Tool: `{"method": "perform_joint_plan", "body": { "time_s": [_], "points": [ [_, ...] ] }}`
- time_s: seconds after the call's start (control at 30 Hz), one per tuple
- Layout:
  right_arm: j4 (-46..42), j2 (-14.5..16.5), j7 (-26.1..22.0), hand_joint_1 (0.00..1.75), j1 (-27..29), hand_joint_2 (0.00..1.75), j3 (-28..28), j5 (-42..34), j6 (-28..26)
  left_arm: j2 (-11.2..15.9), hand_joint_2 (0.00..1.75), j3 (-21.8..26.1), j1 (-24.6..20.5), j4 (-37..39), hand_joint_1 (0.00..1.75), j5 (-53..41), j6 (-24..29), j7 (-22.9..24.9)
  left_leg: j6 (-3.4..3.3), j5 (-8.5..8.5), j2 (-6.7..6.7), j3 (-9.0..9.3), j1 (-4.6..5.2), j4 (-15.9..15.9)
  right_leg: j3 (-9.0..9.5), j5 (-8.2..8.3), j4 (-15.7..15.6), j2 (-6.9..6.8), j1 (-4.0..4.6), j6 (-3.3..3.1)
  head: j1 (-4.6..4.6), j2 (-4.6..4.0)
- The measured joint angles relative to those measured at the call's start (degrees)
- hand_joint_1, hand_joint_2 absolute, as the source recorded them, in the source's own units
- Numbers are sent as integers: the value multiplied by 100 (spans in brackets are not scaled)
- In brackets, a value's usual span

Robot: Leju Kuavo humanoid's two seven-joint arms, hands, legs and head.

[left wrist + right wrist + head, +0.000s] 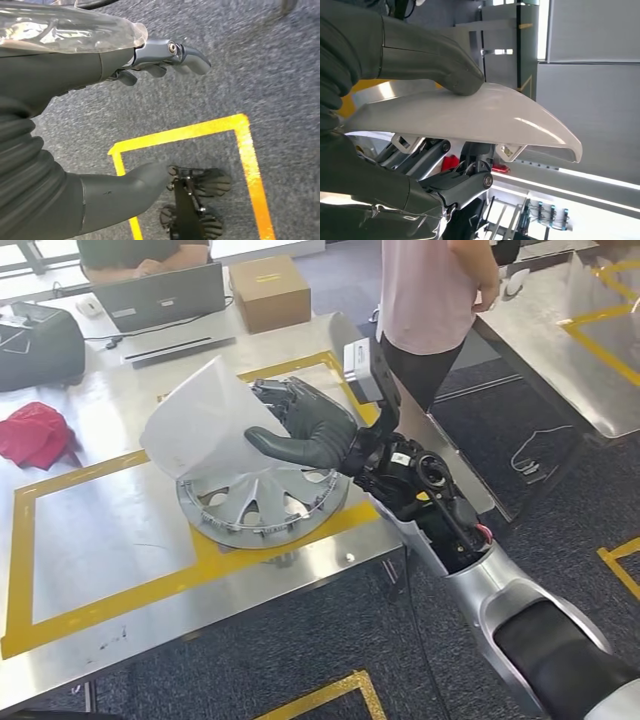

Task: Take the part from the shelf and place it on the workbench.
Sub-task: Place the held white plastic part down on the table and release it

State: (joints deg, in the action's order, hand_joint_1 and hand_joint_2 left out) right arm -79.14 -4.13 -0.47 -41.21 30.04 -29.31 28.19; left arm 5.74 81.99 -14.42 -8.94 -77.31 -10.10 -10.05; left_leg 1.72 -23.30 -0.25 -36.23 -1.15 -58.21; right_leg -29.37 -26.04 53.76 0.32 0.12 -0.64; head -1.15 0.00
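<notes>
The right robot hand (306,430) pinches one white curved plastic panel (204,425), thumb on its smooth outer face and fingers under its clipped inner side (a grip that keeps the face up for laying down). The panel hangs tilted just above the shiny metal bench (106,540), over one silver spoked wheel cover (260,502) lying flat on the yellow tape rectangle (90,605), seemingly the drop zone. The left robot hand (158,57) hangs over carpet, fingers apart and holding nothing. One red cloth (34,433) lies on the bench well apart from the wheel cover.
</notes>
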Motion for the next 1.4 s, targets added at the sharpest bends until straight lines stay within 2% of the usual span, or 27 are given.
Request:
{"method": "perform_joint_plan", "body": {
  "time_s": [0.03, 0.07, 0.13, 0.2, 0.23, 0.3, 0.33, 0.37, 0.4, 0.47, 0.5, 0.53, 0.6, 0.7, 0.73, 0.8, 0.83, 0.87, 0.9, 0.93, 0.97, 1.03, 1.07, 1.17, 1.23, 1.3, 1.4],
  "points": [
    [2, 2, 0, 175, -5, 175, 3, 2, 1, 1, 175, 0, -2, 0, 0, 0, 0, 2, -26, 61, -1, 99, 4, 224, 4, -28, 13, 5, 12, 28, 12, 0],
    [4, 3, 0, 175, -10, 175, 6, 5, 1, 0, 175, 0, -2, 0, 0, 0, 0, 3, -61, 40, -5, 134, 15, 300, 2, -49, 19, 9, 23, 56, 14, 0],
    [6, 5, 1, 175, -16, 175, 13, 13, 1, -8, 175, 0, 1, 0, 0, 1, 0, 7, -138, 15, -12, 141, 20, 312, 1, -87, 22, 9, 20, 109, -4, 0],
    [7, 6, 1, 175, -27, 175, 12, 16, 1, -10, 175, 0, 0, 0, 0, 2, 0, 6, -209, -8, -14, 175, 9, 325, -88, -234, 232, 2, 0, 172, -39, 0],
    [8, 6, -1, 175, -33, 175, 12, 17, 3, -10, 175, 0, -2, 0, 0, 2, 1, 5, -240, -22, -13, 198, 2, 331, -227, -380, 526, -2, -10, 201, -67, 0],
    [19, 6, -2, 175, -32, 175, 18, 32, 8, -11, 175, 0, -1, 0, 0, 4, 2, 4, -278, -60, -12, 236, 9, 330, -668, -704, 1394, -6, -25, 240, -128, 0],
    [29, 6, -2, 175, -22, 175, 21, 42, 9, -13, 175, 0, 2, 0, 0, 4, 2, 4, -286, -81, -13, 259, 13, 329, -874, -779, 1741, -6, -29, 248, -149, 0],
    [41, 6, -1, 175, -11, 175, 25, 52, 9, -15, 175, 0, 6, 0, 0, 4, 2, 4, -288, -106, -17, 291, 17, 329, -989, -735, 1880, -6, -30, 245, -169, 0],
    [50, 6, 0, 175, -3, 175, 26, 57, 9, -17, 175, 0, 10, 0, 0, 4, 2, 3, -283, -135, -23, 336, 19, 329, -985, -574, 1771, -6, -30, 232, -193, 0],
    [60, 6, -1, 175, -7, 175, 26, 57, 9, -21, 175, 0, 15, 0, 0, 4, 2, 2, -262, -202, -36, 442, 22, 332, -712, -63, 1020, -5, -21, 173, -250, 0],
    [63, 6, -3, 175, -17, 175, 26, 56, 9, -23, 175, 0, 12, 0, 0, 4, 2, 1, -244, -229, -40, 476, 28, 334, -549, 121, 649, -4, -2, 142, -259, 0],
    [67, 9, -3, 175, -30, 175, 27, 56, 9, -25, 175, 0, 9, 0, 0, 4, 2, -1, -222, -247, -42, 487, 32, 334, -422, 216, 367, -4, 17, 110, -269, 0],
    [72, 17, -5, 175, -45, 175, 32, 57, 9, -30, 175, 0, 8, 0, 0, 4, 8, -2, -175, -252, -39, 464, 41, 341, -323, 190, 166, 0, 47, 71, -269, 0],
    [75, 35, -16, 175, -52, 175, 33, 81, 9, -27, 175, 0, 4, 0, 0, 3, 16, -10, -95, -359, -22, 409, 48, 199, -238, 170, 37, 4, -2, 12, -245, 0],
    [76, 43, -24, 175, -57, 175, 36, 95, 9, -21, 175, 0, -1, 0, 0, 5, 18, -16, -71, -481, -18, 297, 47, -45, -203, 168, 5, 0, -20, -14, -218, 0],
    [85, 58, -39, 175, -60, 175, 49, 136, 10, -14, 175, 0, 4, 0, 0, 9, 21, -24, -31, -789, -14, -142, 33, -843, -174, 147, -5, -6, -23, -57, -139, 0],
    [94, 66, -45, 175, -55, 175, 56, 159, 12, -11, 175, 0, 14, 0, 0, 10, 23, -26, -11, -880, -14, -373, 26, -1201, -164, 132, -4, -7, -21, -66, -103, 0],
    [106, 72, -52, 175, -51, 175, 63, 178, 15, -12, 175, 0, 25, 0, 0, 11, 24, -31, 2, -866, -13, -524, 19, -1381, -147, 115, -3, -6, -19, -70, -74, 0],
    [117, 78, -61, 175, -50, 175, 71, 187, 19, -14, 175, 0, 31, 0, 0, 11, 24, -37, 9, -735, -12, -552, 12, -1321, -122, 94, -3, -4, -19, -68, -55, 0],
    [126, 83, -69, 175, -50, 175, 76, 189, 21, -13, 175, 0, 33, 0, 0, 10, 24, -43, 9, -505, -9, -455, 5, -1026, -86, 67, 0, -1, -19, -59, -38, 0],
    [131, 88, -75, 175, -52, 175, 79, 186, 19, -10, 175, 0, 31, 0, 0, 8, 24, -50, 5, -245, -4, -275, -1, -579, -46, 32, 5, 0, -18, -42, -22, 0],
    [133, 95, -79, 175, -62, 175, 80, 181, 5, -3, 175, 0, 17, 0, 0, -2, 24, -57, -24, 37, 1, 47, 10, 131, -3, -38, 28, 6, 8, 10, 12, 0],
    [133, 97, -77, 175, -66, 175, 81, 179, -3, -4, 175, 0, 12, 0, 0, -6, 24, -59, -49, 58, -2, 120, 18, 286, 5, -65, 35, 9, 19, 38, 15, 0],
    [133, 98, -71, 175, -69, 175, 79, 175, -18, -14, 175, 0, 6, 0, 0, -17, 24, -59, -134, 11, -16, 149, 36, 305, 22, -103, 35, 8, 22, 107, -15, 0],
    [133, 98, -64, 175, -72, 175, 77, 175, -45, -17, 175, 0, 0, 0, 0, -28, 24, -58, -155, -2, -21, 174, 37, 308, 38, -113, 39, 5, 22, 86, -50, 0],
    [133, 98, -41, 175, -72, 175, 77, 175, -74, -26, 175, 0, -6, 0, 0, -40, 27, -57, -162, -20, -25, 189, 48, 304, 54, -114, 23, 1, 18, 33, -92, 0],
    [133, 98, -8, 175, -63, 175, 79, 249, -123, -46, 175, 0, -20, 0, 0, -70, 67, -63, -189, -39, -24, 190, 72, 303, 66, -121, -5, -1, 1, 27, -130, 0]
  ]
}}
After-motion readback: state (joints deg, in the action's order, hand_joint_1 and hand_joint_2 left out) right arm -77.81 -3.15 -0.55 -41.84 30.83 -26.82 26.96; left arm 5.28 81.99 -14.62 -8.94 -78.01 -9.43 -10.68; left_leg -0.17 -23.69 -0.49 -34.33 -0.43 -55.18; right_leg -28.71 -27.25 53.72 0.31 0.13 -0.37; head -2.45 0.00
